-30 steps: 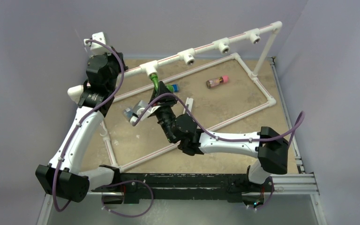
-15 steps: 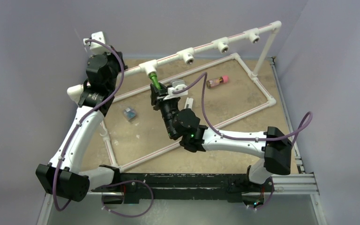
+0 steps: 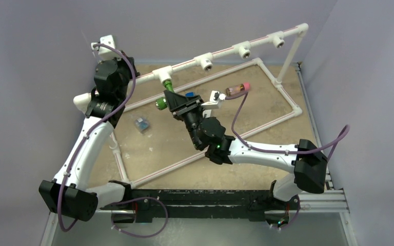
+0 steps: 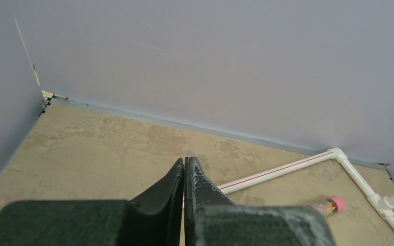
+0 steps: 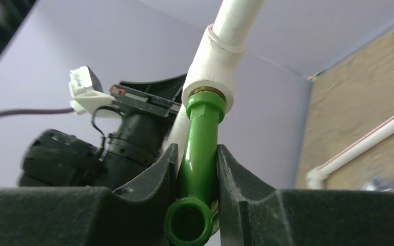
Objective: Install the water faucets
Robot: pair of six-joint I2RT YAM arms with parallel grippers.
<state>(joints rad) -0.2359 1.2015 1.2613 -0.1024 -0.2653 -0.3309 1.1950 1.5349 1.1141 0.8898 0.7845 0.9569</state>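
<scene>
Right wrist view: right fingers (image 5: pixel 149 179) are clamped on the body of the green faucet (image 5: pixel 201 128), one on either side, with its upper end seated in the mouth of the white tee (image 5: pixel 214 66) on the raised pipe and its open spout end facing the camera. Left wrist view: left fingers (image 4: pixel 172 182) are pressed together with nothing between them, up over the counter (image 4: pixel 92 143). Top external view: the faucet hangs from the leftmost of four tees, while a pink-capped vial (image 3: pixel 237 88) and a small blue-and-metal part (image 3: pixel 142 124) lie loose on the counter.
</scene>
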